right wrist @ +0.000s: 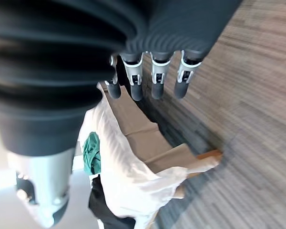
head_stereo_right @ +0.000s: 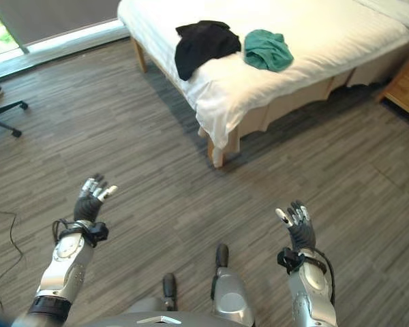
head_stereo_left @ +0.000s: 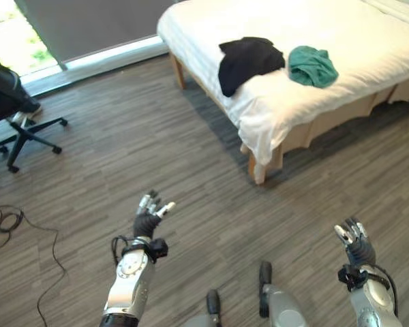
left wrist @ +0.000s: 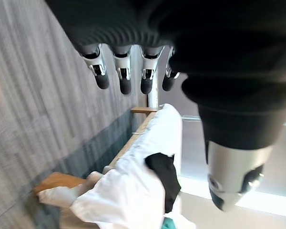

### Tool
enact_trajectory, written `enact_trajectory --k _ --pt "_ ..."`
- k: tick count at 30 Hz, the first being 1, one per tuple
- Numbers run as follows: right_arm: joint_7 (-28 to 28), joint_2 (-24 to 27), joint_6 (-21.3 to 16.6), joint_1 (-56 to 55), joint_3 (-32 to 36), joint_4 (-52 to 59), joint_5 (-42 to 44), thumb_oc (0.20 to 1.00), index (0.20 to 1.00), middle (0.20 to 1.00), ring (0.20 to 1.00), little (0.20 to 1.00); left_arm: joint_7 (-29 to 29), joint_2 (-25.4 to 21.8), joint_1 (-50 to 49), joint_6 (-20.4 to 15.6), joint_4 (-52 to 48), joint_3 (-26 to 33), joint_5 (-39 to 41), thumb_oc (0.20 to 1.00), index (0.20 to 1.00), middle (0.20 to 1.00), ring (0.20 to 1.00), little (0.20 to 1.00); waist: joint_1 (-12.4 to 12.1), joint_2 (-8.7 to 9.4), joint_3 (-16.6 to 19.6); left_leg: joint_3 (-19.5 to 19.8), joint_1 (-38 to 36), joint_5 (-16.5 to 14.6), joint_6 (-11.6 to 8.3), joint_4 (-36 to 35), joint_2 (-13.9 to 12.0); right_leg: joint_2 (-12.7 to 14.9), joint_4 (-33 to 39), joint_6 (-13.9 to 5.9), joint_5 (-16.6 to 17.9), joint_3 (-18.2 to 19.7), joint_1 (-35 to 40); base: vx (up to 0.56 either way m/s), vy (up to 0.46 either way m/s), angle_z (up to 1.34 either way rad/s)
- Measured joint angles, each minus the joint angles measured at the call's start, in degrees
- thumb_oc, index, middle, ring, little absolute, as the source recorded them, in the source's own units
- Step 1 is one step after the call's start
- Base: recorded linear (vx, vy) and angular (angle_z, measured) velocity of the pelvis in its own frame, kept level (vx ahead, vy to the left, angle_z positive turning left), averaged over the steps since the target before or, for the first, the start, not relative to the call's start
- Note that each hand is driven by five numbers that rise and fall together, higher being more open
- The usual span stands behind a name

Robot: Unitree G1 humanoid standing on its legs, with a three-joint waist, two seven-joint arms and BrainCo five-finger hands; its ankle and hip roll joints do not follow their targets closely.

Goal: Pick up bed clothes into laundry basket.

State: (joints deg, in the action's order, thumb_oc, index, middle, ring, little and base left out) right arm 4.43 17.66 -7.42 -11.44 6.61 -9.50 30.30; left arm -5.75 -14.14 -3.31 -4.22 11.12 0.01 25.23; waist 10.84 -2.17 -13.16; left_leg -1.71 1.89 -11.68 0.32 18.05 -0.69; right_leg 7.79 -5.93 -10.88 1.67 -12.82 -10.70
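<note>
A black garment (head_stereo_left: 247, 61) lies on the white bed (head_stereo_left: 341, 34), draped over the near side edge. Right beside it rests a crumpled green garment (head_stereo_left: 313, 65). Both also show in the right eye view, black garment (head_stereo_right: 203, 43) and green garment (head_stereo_right: 267, 50). My left hand (head_stereo_left: 148, 216) hovers over the wooden floor, well short of the bed, fingers straight and holding nothing. My right hand (head_stereo_left: 354, 242) is raised low on the right, also open and empty. The wrist views show each hand's straight fingers (left wrist: 124, 78) (right wrist: 155, 78) with the bed beyond.
An office chair (head_stereo_left: 24, 133) on a star base stands at the far left, with a person's legs (head_stereo_left: 10, 92) by it. A wooden nightstand (head_stereo_right: 405, 85) stands to the right of the bed. Open wooden floor lies between me and the bed.
</note>
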Motion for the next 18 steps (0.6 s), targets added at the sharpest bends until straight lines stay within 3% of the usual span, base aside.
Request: enact_trajectory --k 1,2,3,4,5,6,7,8,9,10,11,12,13,14,15,18 --pt "-0.04 1.75 0.44 -0.34 -0.51 0.17 -0.14 1.0 1.0 1.0 1.0 1.0 0.35 0.97 -1.15 -0.01 -0.63 0.18 1.52 1.0 1.0 1.0 1.0 1.0 -0.09 -2.07 0.46 2.03 -4.0 -3.05 -0.99 -5.06 -1.44 -1.56 -5.4 1.67 -0.88 -0.25 -0.45 0.48 -0.145 -0.09" --pt "-0.05 2.21 0.7 -0.86 -0.44 0.18 -0.16 1.0 1.0 1.0 1.0 1.0 0.43 1.18 -1.97 -0.07 -1.01 0.11 1.63 1.0 1.0 1.0 1.0 1.0 0.17 -3.26 1.51 2.53 -4.64 -3.03 -0.88 -6.66 -2.22 -1.85 -8.27 2.69 -1.93 -0.22 -1.92 0.4 -0.166 0.16" --pt "-0.07 2.81 0.79 -1.05 -0.24 -0.15 -0.23 1.0 1.0 1.0 1.0 1.0 0.54 0.42 -3.38 -0.34 -2.25 -0.06 1.63 1.0 1.0 1.0 1.0 1.0 0.6 -2.46 3.42 2.55 -5.44 -2.84 -1.55 -8.93 -3.23 -2.16 -10.27 2.92 -3.56 -1.33 -3.33 0.27 -0.14 0.21" --pt "0.06 2.94 0.75 -0.88 -0.34 -0.4 -0.23 1.0 1.0 1.0 1.0 1.0 0.48 -0.47 -3.83 -0.38 -2.94 -0.06 1.7 1.0 1.0 1.0 1.0 1.0 0.42 -3.06 4.62 1.94 -6.96 -2.2 -3.0 -10.84 -4.17 -2.93 -10.0 4.65 -5.5 -2.64 -2.19 0.46 -0.276 0.31" --pt "0.33 2.43 0.76 -0.23 0.12 -1.38 0.02 1.0 1.0 1.0 1.0 1.0 0.13 -0.99 -3.26 -0.36 -2.68 0.07 2.24 1.0 1.0 1.0 1.0 1.0 0.33 -2.14 3.89 1.74 -6.65 -0.54 -6.77 -5.83 -4.78 -3.16 -8.54 7.66 -6.28 -3.49 -0.31 0.43 -0.385 0.38" --pt "0.51 0.96 0.57 1.77 0.27 -3.25 2.16 1.0 1.0 1.0 1.0 1.0 -0.48 -0.72 -1.92 -0.57 -1.71 0.24 3.99 1.0 1.0 1.0 1.0 1.0 -0.31 -0.82 3.63 0.96 -0.57 1.78 -10.52 9.37 -6.23 -4.09 -8.1 9.71 -7.92 -5.27 1.95 0.6 -0.528 0.4" --pt "0.44 0.43 0.58 2.76 0.15 -3.2 2.93 1.0 1.0 1.0 1.0 1.0 -0.27 -1.0 -1.85 -0.24 -2.5 -0.11 4.97 1.0 1.0 1.0 1.0 1.0 -1.04 -0.01 3.42 -0.97 5.58 8.12 -10.59 21.04 -8.2 -5.29 -4.84 10.73 -8.44 -6.54 5.01 0.7 -0.476 0.0" --pt "0.59 0.04 0.28 3.4 -0.39 -3.16 3.51 1.0 1.0 1.0 1.0 1.0 -0.26 -1.57 -1.75 -0.56 -3.14 -0.21 6.01 1.0 1.0 1.0 1.0 1.0 -3.27 3.09 3.07 -3.31 9.38 12.41 -8.93 27.99 -9.63 -4.98 -2.69 13.47 -6.54 -5.44 6.77 0.44 -0.226 -0.33" --pt "1.09 0.27 0.19 4.33 -1.1 -3.03 3.49 1.0 1.0 1.0 1.0 1.0 -0.8 -1.89 -1.68 -0.61 -3.05 -0.02 6.12 1.0 1.0 1.0 1.0 1.0 -4.78 3.24 3.28 -6.03 10.64 14.82 -7.29 30.02 -11.38 -5.59 -2.42 15.22 -7.55 -4.09 8.39 0.54 -0.049 -0.55" --pt "2.73 -0.01 -0.64 5.23 -0.82 -2.56 3.57 1.0 1.0 1.0 1.0 1.0 -1.33 -1.72 -1.18 -0.59 -2.46 -0.26 6.15 1.0 1.0 1.0 1.0 1.0 -5.06 4.41 2.91 -10.66 11.12 14.66 -6.48 30.16 -15.12 -6.86 -0.76 15.85 -5.81 -3.2 10.3 0.26 0.038 -0.42" --pt "3.31 -0.29 -0.99 6.36 -0.85 -2.53 4.02 1.0 1.0 1.0 1.0 1.0 -1.73 -1.81 -1.32 -0.6 -2.38 -0.36 6.25 1.0 1.0 1.0 1.0 1.0 -6.07 4.91 2.79 -11.68 11.86 14.24 -7.09 26.52 -15.34 -7.1 0.09 15.44 -7.13 -1.98 11.88 0.42 0.087 -0.48" --pt "3.99 -0.67 -1.46 6.76 -0.32 -2.2 4.7 1.0 1.0 1.0 1.0 1.0 -1.94 -1.76 -0.85 -0.57 -1.99 -1.0 6.41 1.0 1.0 1.0 1.0 1.0 -6.59 6.18 2.5 -12.0 10.96 14.3 -7.08 18.24 -14.23 -7.11 1.73 15.25 -5.75 -1.68 13.48 0.28 0.103 -0.66" --pt "4.03 -0.47 -1.48 7.68 -0.6 -2.3 4.68 1.0 1.0 1.0 1.0 1.0 -2.0 -1.92 -1.51 -0.61 -1.81 -1.0 7.51 1.0 1.0 1.0 1.0 1.0 -7.07 6.03 2.28 -11.69 11.9 14.7 -7.05 15.11 -14.72 -7.68 1.85 17.09 -4.25 -3.27 14.14 0.45 0.164 -0.65" --pt "4.02 -0.18 -1.58 6.95 -0.59 -1.67 4.45 1.0 1.0 1.0 1.0 1.0 -1.93 -1.95 -1.53 -0.56 -0.95 -1.38 7.75 1.0 1.0 1.0 1.0 1.0 -7.05 6.18 2.71 -11.29 11.43 14.65 -7.1 9.64 -14.38 -8.14 3.19 14.65 -5.73 -2.9 15.18 0.42 0.158 -0.45" --pt "3.96 0.88 -1.63 6.21 -0.42 -1.07 4.15 1.0 1.0 1.0 1.0 1.0 -1.92 -1.81 -1.19 -0.63 -0.45 -1.82 7.8 1.0 1.0 1.0 1.0 1.0 -6.9 4.67 2.89 -10.24 10.76 14.89 -7.16 2.74 -14.11 -9.29 4.27 16.01 -4.93 -3.13 16.55 0.45 0.169 -0.09" --pt "4.05 1.61 -1.27 3.01 0.09 -1.54 3.45 1.0 1.0 1.0 1.0 1.0 -1.99 -1.64 -1.21 -0.61 0.95 -1.81 7.91 1.0 1.0 1.0 1.0 1.0 -6.54 3.69 2.69 -6.37 8.57 15.18 -7.09 -13.54 -11.5 -11.31 6.1 15.24 -5.43 -1.4 19.52 0.43 0.141 -0.28"
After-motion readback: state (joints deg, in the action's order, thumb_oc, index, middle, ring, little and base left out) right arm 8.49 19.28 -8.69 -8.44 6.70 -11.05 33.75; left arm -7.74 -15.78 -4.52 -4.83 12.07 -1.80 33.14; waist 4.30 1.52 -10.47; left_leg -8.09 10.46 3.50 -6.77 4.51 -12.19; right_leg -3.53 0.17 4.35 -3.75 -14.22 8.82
